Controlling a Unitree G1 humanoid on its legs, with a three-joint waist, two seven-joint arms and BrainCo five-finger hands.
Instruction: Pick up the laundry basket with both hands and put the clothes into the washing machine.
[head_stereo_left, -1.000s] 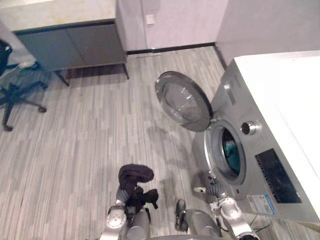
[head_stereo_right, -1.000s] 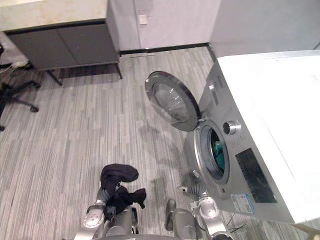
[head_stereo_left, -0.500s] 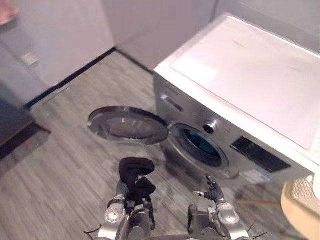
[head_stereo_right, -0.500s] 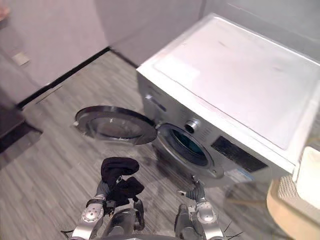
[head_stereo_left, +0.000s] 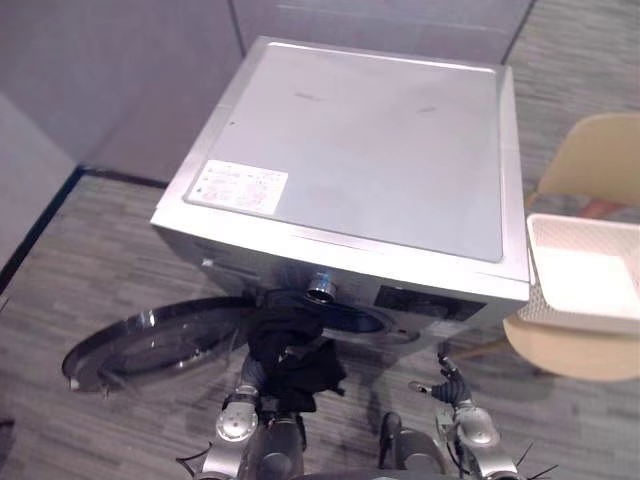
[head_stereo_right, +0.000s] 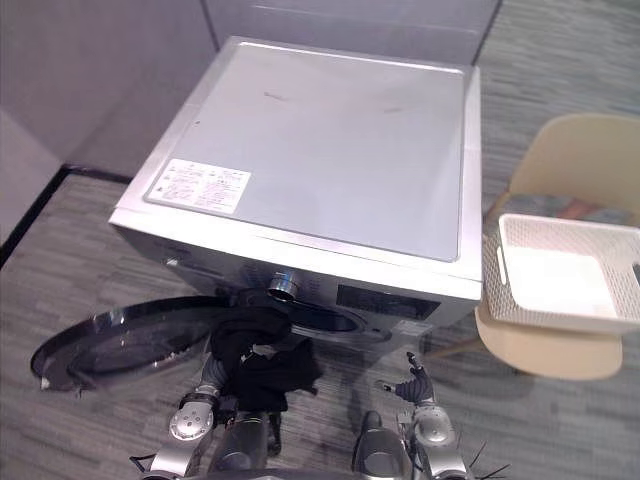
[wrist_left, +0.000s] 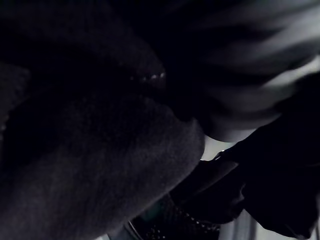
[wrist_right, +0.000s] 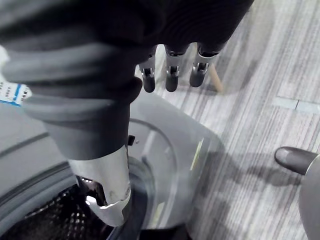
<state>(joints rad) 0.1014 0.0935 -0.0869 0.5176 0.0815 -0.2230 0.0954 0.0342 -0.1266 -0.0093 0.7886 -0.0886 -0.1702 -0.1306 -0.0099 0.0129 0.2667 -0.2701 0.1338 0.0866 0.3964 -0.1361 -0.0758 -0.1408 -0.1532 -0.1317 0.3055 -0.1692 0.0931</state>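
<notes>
dark clothes at the drum mouth

left hand (head_stereo_left: 250, 380), lower centre, carries black clothes (head_stereo_left: 292, 352); its fingers are buried, so i cannot tell the grip. right hand (head_stereo_left: 446, 386) fingers straight, empty. the cloth could snag the washer (head_stereo_left: 360, 150) rim and drop to the floor (head_stereo_left: 100, 250). basket (head_stereo_left: 585, 272) sits at right.

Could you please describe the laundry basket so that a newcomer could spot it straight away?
Find the silver washing machine; a beige chair stands just to its right. The laundry basket sits on the chair's seat: white, rectangular, mesh-walled, unlike the plain beige chair under it.
</notes>
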